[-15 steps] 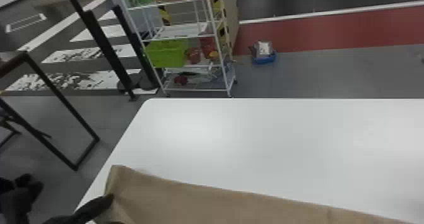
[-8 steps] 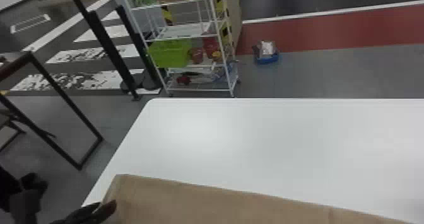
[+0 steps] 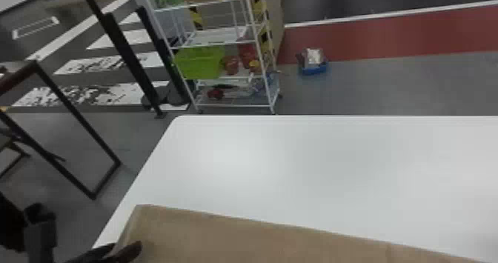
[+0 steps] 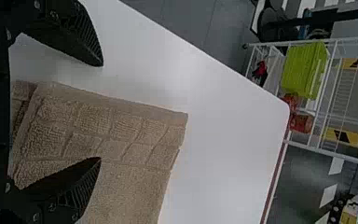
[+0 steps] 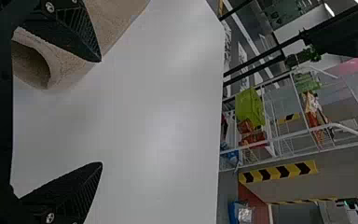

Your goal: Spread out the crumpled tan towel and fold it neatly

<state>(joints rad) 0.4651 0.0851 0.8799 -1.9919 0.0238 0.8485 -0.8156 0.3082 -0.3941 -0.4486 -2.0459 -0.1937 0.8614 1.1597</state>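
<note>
One tan towel, which lay on a white table, with a curled fold near the right gripper, whose fingers stood apart. One left gripper, likewise parted, was at the towel's left end.

Head cam fwd/down, wrist cams close.

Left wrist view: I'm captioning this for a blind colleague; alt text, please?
A tan towel lies on a white table, the robot's left hand open at its edge. Beyond stands a white rack with a green bin.
</note>
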